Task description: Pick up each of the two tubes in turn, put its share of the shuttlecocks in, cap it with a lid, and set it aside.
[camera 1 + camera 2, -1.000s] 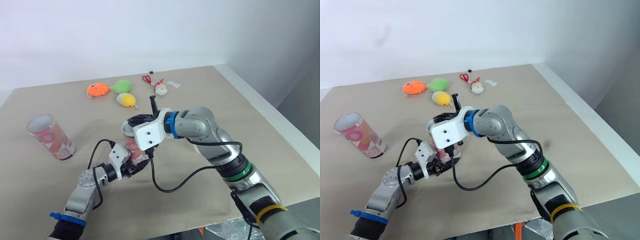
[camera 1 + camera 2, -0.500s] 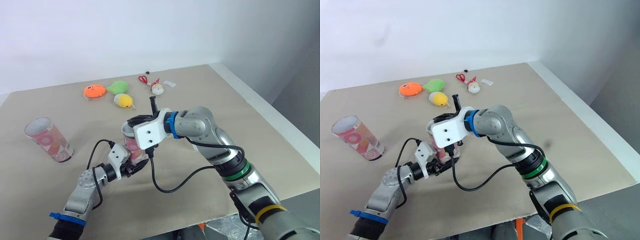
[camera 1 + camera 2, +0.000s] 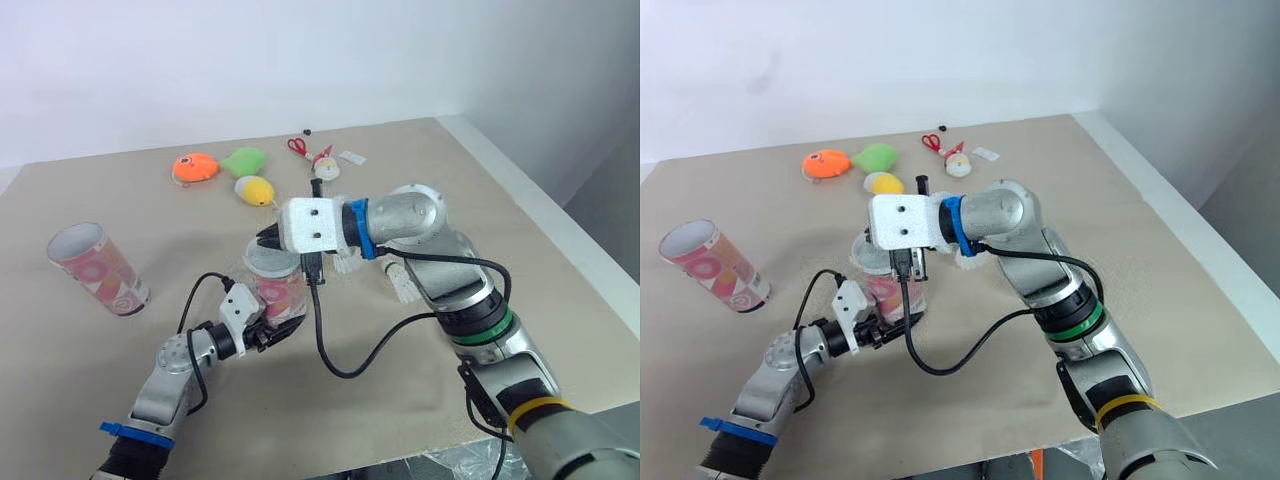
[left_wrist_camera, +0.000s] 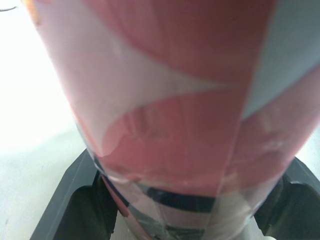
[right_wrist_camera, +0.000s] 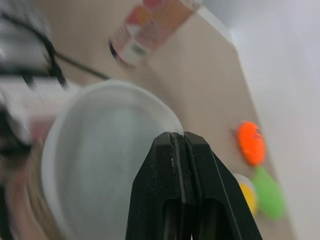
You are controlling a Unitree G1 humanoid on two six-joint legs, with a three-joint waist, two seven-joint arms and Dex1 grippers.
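- The left gripper [image 3: 268,328] clamps the foot of the upright tube [image 3: 280,292] near the table's [image 3: 70,370] front edge. In the left wrist view its dark fingers [image 4: 75,195] press both sides of the glossy pink-and-white printed cylinder.
- A pale, round, frosted lid [image 5: 105,165] lies on that tube's mouth.
- The right gripper [image 5: 175,137] has its two smooth black fingers pressed together, with nothing between them. Their tips hang just over the lid's far rim.
- Half a second ago the right wrist's white block covered the tube's upper part. It has since drawn off to the right and the rim is uncovered. The left grip is unchanged.
- There are two tubes. The second tube [image 3: 98,270] stands on the beige matte table well to the left, its mouth open.
- Farther back lie three soft rounded toys: one orange [image 3: 195,167], one green [image 3: 243,160] and one yellow [image 3: 254,189].
- Near the far edge are red-handled scissors [image 3: 298,147] and a small figure [image 3: 325,160].
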